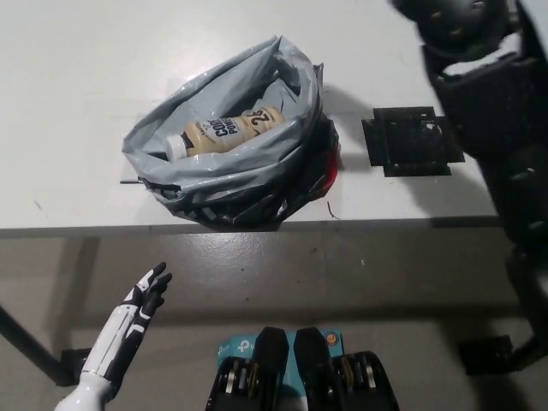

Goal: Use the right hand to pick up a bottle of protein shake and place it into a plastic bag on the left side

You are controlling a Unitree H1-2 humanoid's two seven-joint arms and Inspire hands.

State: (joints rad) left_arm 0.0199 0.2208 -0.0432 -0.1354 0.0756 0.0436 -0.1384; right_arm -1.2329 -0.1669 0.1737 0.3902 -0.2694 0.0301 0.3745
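On the white table, seen from above:

Table (77, 103): white top fills the upper part of the view; its front edge runs across the middle, with grey floor below it.

Right arm (505, 128): black, bulky, runs along the right edge of the view from the top corner downward, raised clear of the bag. Its hand lies beyond the top edge of the picture, so whether it is spread or closed cannot be told.

Plastic bag (231, 175): grey, crumpled, mouth wide open and facing up, sitting at the table's front edge left of centre; something red shows at its right side.

Black plate (411, 141): flat, square, with small holes, lying on the table just right of the bag and apart from it.

Left hand (145, 295): white with dark fingers, at the lower left, below the table edge, fingers apart and holding nothing, at rest.

Protein shake bottle (227, 133): beige, dark lettering, white cap to the left, lying on its side inside the bag, touched by neither hand.
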